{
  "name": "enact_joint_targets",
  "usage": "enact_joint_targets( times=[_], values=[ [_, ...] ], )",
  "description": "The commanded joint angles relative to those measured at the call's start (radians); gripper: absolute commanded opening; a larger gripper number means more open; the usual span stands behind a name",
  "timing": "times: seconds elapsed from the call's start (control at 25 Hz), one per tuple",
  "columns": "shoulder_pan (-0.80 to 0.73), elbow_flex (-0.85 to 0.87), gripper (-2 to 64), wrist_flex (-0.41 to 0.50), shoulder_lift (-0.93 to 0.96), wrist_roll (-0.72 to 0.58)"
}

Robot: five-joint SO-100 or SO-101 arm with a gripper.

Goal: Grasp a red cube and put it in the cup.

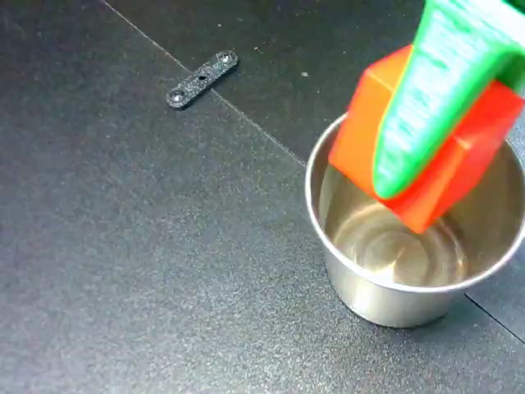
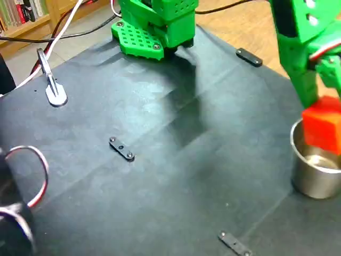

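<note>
Ridged green tool (image 1: 426, 176) pinching matte red cube (image 1: 369, 123), over shiny round steel cup (image 1: 361, 283)

Bright red-orange cube (image 1: 435, 176) – plain, unpatterned – against a green gripper (image 1: 394, 185). The cup (image 1: 394, 279) is shiny silver. The table (image 1: 123, 246) is speckled black – at ten o'clock from the cup, a small black bracket (image 1: 201, 80).

The green claw (image 1: 426, 176) points downward, its fingers clamped on something.
</note>
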Motion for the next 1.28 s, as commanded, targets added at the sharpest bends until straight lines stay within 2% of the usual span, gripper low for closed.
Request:
enact_joint_targets(
  times=[0.0,0.6,0.72,1.0,1.24],
  values=[
    [-0.012,-0.006,-1.1,0.008,0.006,0.009],
    [-0.009,-0.003,-0.3,0.008,0.006,0.008],
    [-0.009,-0.003,6.2,0.009,0.006,0.008],
    [-0.009,-0.003,27.9,0.009,0.006,0.006],
    [-0.009,-0.003,39.5,0.009,0.006,0.006]
  ],
)
